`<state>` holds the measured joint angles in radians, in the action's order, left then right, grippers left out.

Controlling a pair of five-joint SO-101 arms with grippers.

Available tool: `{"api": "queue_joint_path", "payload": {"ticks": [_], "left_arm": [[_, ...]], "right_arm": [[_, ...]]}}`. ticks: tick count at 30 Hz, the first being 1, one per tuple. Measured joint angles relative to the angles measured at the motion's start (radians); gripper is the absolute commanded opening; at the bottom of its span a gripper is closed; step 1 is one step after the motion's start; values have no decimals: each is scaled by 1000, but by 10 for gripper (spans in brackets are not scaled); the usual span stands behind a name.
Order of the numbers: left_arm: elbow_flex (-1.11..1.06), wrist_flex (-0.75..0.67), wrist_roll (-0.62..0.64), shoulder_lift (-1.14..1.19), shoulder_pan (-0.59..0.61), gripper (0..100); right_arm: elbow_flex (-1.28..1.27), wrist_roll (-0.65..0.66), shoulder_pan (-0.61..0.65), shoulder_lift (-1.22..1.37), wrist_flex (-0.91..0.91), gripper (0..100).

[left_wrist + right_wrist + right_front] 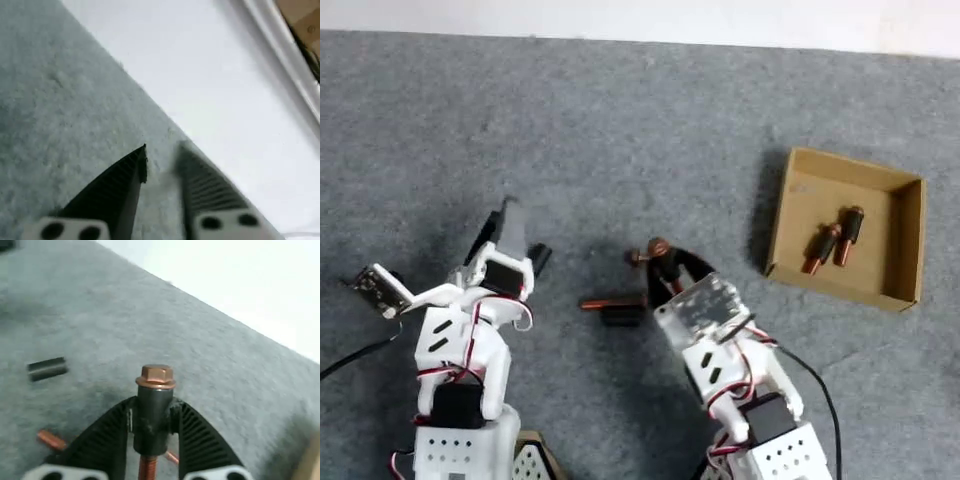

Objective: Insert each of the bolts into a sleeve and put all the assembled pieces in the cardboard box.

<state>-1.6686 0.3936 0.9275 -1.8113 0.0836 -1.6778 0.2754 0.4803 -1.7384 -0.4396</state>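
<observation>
Carrying the assembled piece to the cardboard box looks like the step in hand. In the high view the right gripper is clamped on it near the middle of the grey mat, well apart from the box. I would keep the squeeze firm, clear the near wall and let go low beside the two finished pieces — not on top of them. A loose bolt and a loose sleeve lie close together just beside that gripper. The left gripper sits off to the side. In the left wrist view its fingers are parted with nothing between them. In the right wrist view the fingers pinch the black sleeve under the copper bolt head — the shank's lower end is cut off, and the copper ends behind the fingers are too hidden to name.
</observation>
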Motion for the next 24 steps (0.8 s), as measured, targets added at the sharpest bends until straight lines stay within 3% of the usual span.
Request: {"api": "queue_joint_path", "payload": {"ticks": [10, 16, 24], "left_arm": [[-8, -23, -20, 0, 34, 7], [-8, -26, -20, 0, 34, 7], [-8, -26, -138, 2, 34, 7]], "right_arm": [[0, -123, -324, 3, 104, 5], [14, -140, -416, 23, 109, 5], [258, -146, -502, 482, 232, 5]]}}
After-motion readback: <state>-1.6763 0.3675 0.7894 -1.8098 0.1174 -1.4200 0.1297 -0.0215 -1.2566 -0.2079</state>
